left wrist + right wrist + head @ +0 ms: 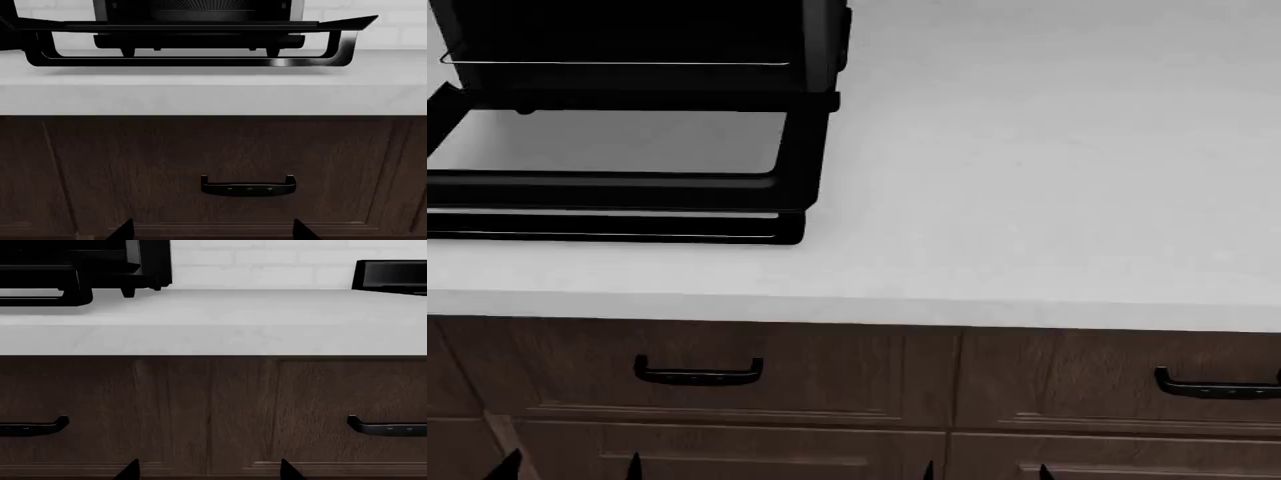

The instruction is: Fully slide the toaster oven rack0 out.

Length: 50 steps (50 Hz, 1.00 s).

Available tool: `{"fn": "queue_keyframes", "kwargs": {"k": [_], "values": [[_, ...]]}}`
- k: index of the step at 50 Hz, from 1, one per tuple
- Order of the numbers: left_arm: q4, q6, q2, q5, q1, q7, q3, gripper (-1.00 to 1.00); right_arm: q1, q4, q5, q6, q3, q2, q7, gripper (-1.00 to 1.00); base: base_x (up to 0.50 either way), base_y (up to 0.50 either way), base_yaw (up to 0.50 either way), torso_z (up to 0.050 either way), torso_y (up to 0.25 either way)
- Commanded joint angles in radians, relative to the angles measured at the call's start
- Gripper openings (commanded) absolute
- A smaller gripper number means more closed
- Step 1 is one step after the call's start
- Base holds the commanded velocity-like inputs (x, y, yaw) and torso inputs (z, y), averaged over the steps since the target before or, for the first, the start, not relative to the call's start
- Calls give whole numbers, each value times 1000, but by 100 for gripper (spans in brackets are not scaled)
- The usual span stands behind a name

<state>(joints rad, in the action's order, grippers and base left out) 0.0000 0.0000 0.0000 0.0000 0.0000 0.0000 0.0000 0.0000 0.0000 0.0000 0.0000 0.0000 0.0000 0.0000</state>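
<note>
The black toaster oven (821, 40) stands at the far left of the white counter. Its glass-windowed door (627, 190) lies open and flat toward me. The rack0 (614, 62) shows as a thin silver front bar just inside the dark opening. In the left wrist view the oven (200, 42) is straight ahead, with the door (200, 25) edge-on and its handle (187, 62) below. My left gripper (212, 232) is open and empty, low in front of the cabinet. My right gripper (210, 472) is open and empty too. Both sit well below the counter, in the head view left (570, 468) and right (985, 472).
The counter (1028, 150) extends to the right of the oven. Dark wood drawers with black handles (698, 373) (1214, 385) lie under it. A second black appliance (390, 275) stands at the back against the white brick wall (267, 260).
</note>
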Motion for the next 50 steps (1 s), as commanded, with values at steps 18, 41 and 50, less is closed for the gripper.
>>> {"fn": "queue_keyframes", "kwargs": {"k": [18,41,50], "values": [[527,-366,-75,43,-15,-95,84,100,126,-469,127,498,-189,237,196,100,0,0,0,0,0],[920,-1082,-144,64,-497,-35,131,100,703,-800,298,1245,-133,249,176,100,0,0,0,0,0],[947,-1131,-136,36,-537,-13,104,100,716,-802,299,1250,-141,250,183,100,0,0,0,0,0]]}}
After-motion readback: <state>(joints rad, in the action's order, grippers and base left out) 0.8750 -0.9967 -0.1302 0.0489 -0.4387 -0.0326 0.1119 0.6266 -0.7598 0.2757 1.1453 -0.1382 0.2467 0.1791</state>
